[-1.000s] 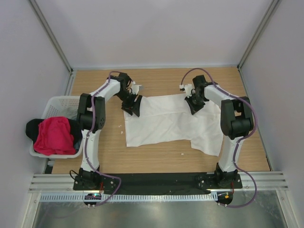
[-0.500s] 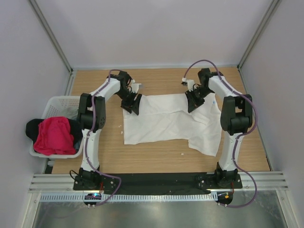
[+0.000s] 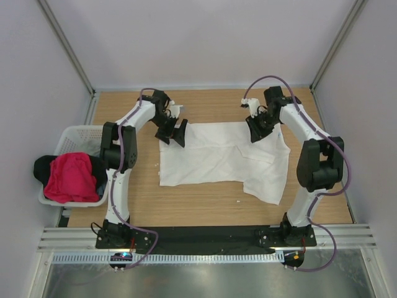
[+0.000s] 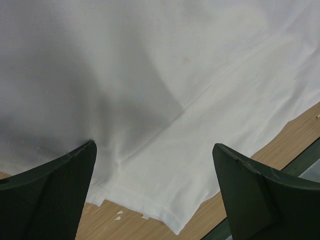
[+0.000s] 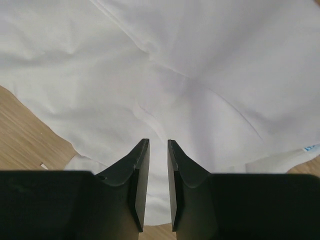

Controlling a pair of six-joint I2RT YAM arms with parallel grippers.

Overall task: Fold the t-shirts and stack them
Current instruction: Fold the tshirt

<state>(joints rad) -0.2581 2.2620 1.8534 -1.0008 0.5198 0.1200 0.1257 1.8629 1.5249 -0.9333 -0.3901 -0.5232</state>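
I see the white t-shirt (image 3: 217, 161) flat on the worktop (image 3: 205, 105), its long axis running left to right, with one lobe jutting toward me at the right end. My left hand (image 3: 174, 136) hangs spread over its far-left corner. My right hand (image 3: 255, 133) hovers over its far-right edge.

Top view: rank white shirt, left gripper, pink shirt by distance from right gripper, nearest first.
1. White shirt, mid-table, under the right gripper.
2. Left gripper, at the shirt's far-left corner.
3. Pink shirt, in the basket, far left.
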